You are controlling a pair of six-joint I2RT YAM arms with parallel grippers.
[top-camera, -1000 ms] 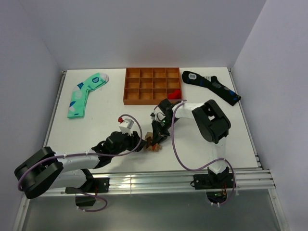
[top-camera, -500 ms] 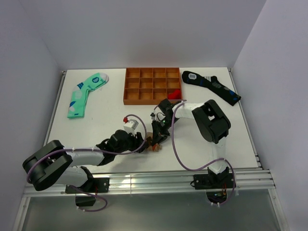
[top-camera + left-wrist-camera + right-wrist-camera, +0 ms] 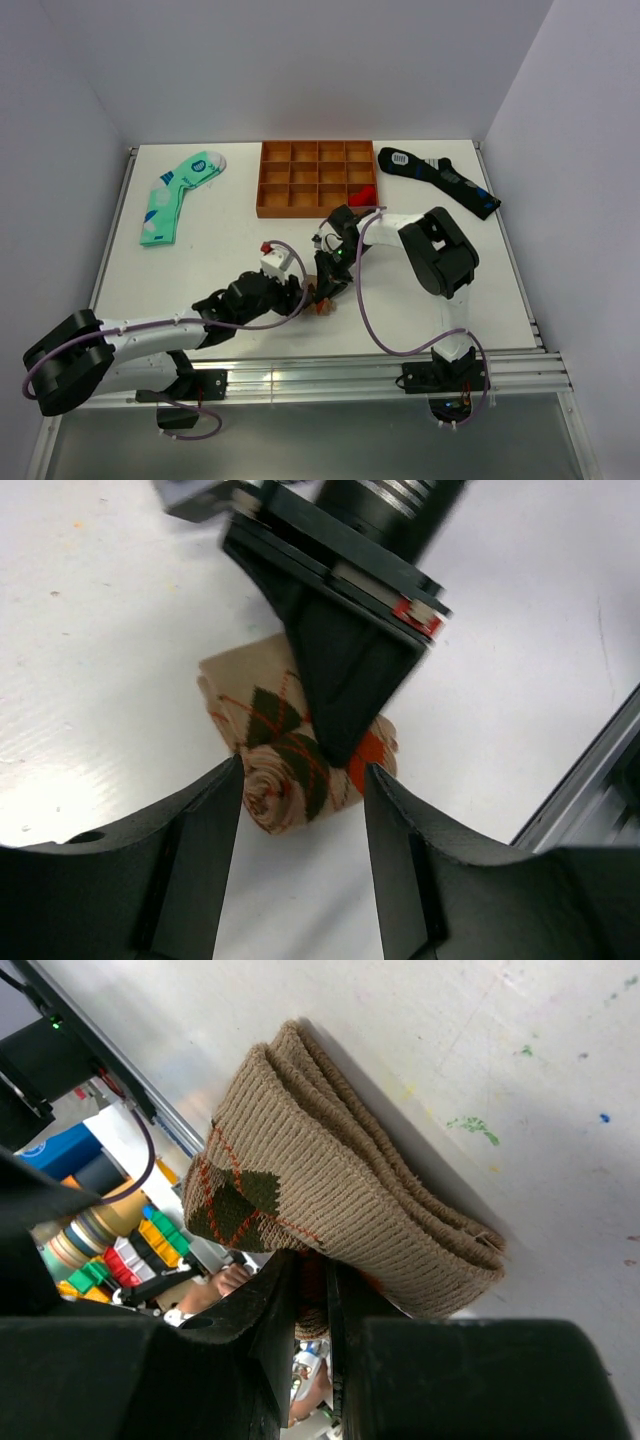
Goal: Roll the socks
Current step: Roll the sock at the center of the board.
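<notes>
The tan-brown argyle sock [image 3: 318, 298] lies near the table's front middle, partly rolled. In the left wrist view its spiral end [image 3: 275, 795] faces the camera, with the cuff flat behind. My left gripper [image 3: 303, 815] is open, one finger on each side of the roll's near end, not closed on it. It shows in the top view [image 3: 300, 296] just left of the sock. My right gripper [image 3: 312, 1285] is shut on the sock [image 3: 340, 1200], pinching the rolled part from above. Its black fingers [image 3: 345, 680] show in the left wrist view.
An orange compartment tray [image 3: 317, 178] stands at the back middle with a red item [image 3: 364, 193] in one cell. A mint-green sock [image 3: 178, 195] lies at the back left. A black sock with white and grey marks [image 3: 438, 180] lies at the back right.
My left arm has moved only slightly, keeping its open gripper around the sock's roll. The right gripper and the sock have stayed in place.
</notes>
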